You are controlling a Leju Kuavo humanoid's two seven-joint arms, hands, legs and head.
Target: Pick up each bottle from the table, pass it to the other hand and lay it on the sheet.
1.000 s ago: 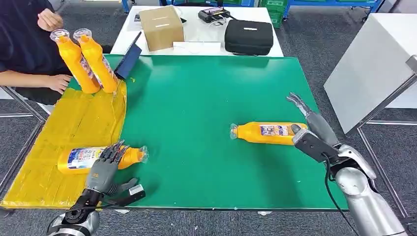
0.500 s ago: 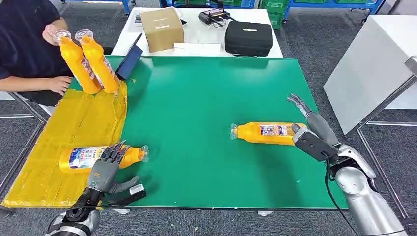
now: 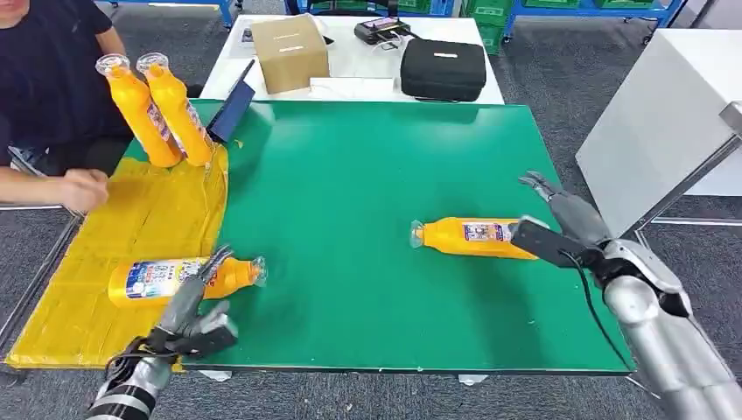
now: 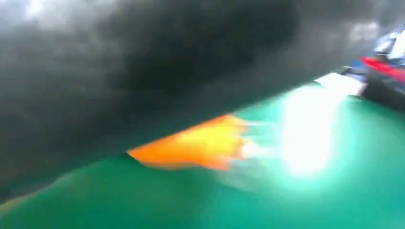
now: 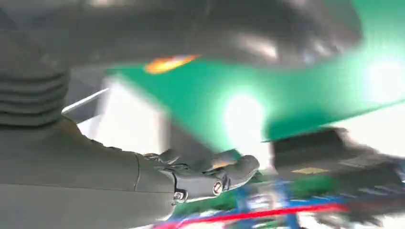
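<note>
The orange plastic bottle with a printed label (image 3: 473, 236) lies on its side on the green table mat (image 3: 367, 175), neck pointing toward the robot's left, base just at the right hand (image 3: 560, 229); that hand sits at the bottle's base end with fingers spread and nothing in it, well above the table, fingers reaching past the base; it does not yet enclose the body. To do this pick well, I judge the hand should straddle the labelled mid-body rather than the tail, close evenly so the round body does not roll away, and lift level, leaving the neck end free for the handover.

A second orange bottle with a blue-and-white label (image 3: 179, 278) lies on the yellow sheet (image 3: 131, 227), neck overhanging onto the green; the left hand (image 3: 194, 308) is just beside it, fingers extended and holding nothing. Two more orange bottles (image 3: 156, 109) stand at the sheet's far corner; a person's hand (image 3: 80, 189) rests on the sheet's edge.
</note>
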